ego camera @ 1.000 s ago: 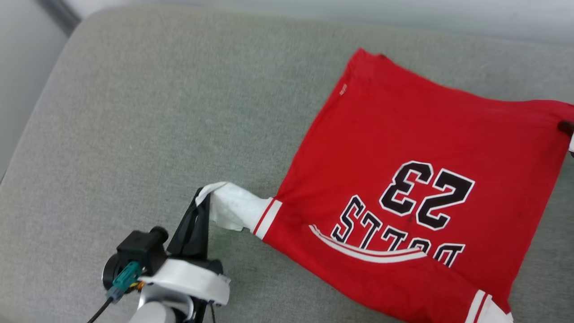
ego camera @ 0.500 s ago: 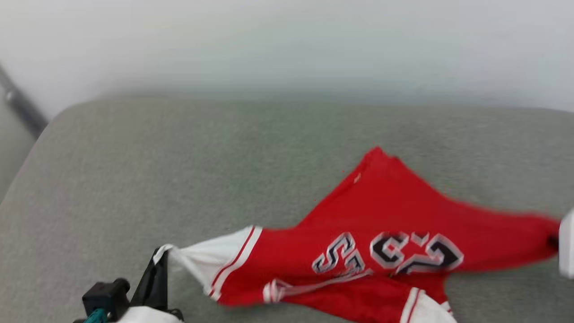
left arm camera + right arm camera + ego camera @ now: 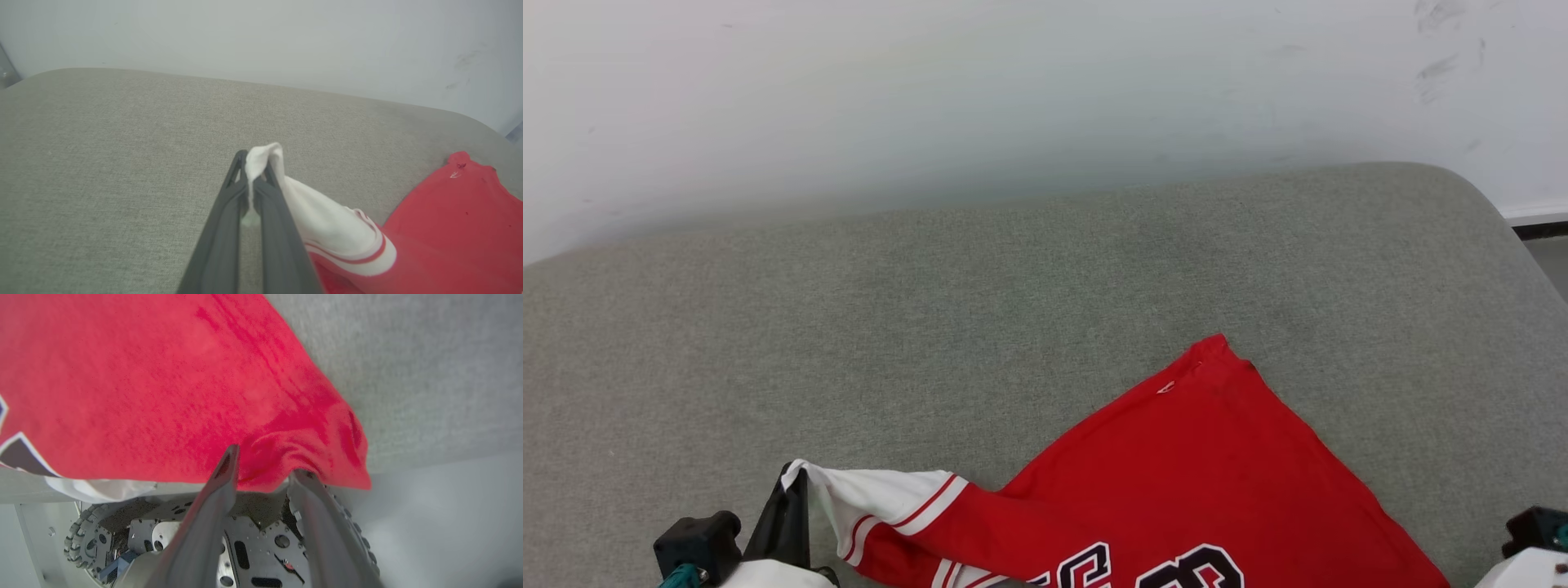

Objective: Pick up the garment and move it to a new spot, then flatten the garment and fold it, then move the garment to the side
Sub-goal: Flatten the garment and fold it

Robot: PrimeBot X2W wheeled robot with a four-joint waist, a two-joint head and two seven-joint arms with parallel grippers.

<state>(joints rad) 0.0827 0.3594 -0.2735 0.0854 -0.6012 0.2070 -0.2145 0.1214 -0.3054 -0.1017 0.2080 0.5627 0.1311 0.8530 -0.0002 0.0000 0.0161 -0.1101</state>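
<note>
Two claws at near edge. Left claw [image 3: 253,163] clamped together on white sleeve [image 3: 327,228] of shirt [image 3: 1192,474]; left wrist view shows cloth pinched between fingers. Right claw [image 3: 265,463] apart, red hem corner bunched at its tips. Right wrist view adds treaded wheel [image 3: 79,535] and perforated base plate [image 3: 253,555] below. Shirt lies on near right part of grey cushion [image 3: 1013,310], printed number cut by head view's bottom edge. Pale scuffed wall [image 3: 1013,98] behind.

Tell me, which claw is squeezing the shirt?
The left gripper, pinching the garment by its white sleeve; the right gripper stands open.
</note>
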